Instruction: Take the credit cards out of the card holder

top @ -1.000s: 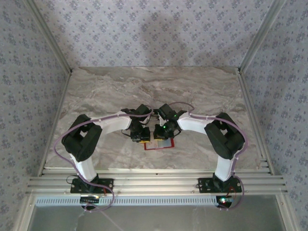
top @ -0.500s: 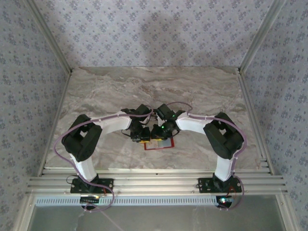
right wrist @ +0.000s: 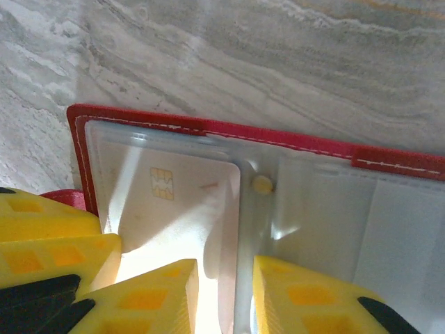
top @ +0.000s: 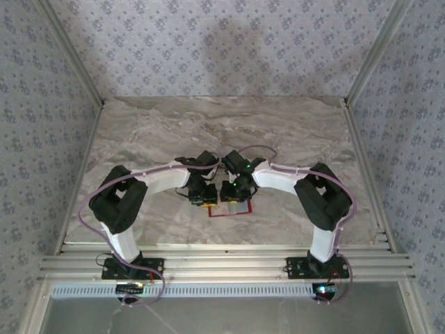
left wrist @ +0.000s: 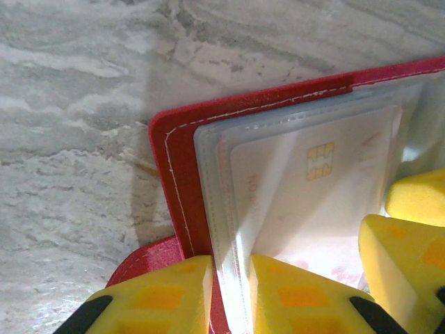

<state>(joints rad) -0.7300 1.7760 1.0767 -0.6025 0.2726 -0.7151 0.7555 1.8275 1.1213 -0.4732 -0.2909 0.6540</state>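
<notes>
Pinching card holder (left wrist: 176, 174), left tool (left wrist: 231, 278) nearly closed.

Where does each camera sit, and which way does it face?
Top external: above and behind the bases, looking down on the table; both arms meet over the card holder.
Left wrist: looks down past its yellow jaws at the card holder's corner.
Right wrist: likewise, its own jaws below.
Both wrists share the chip credit card.
</notes>
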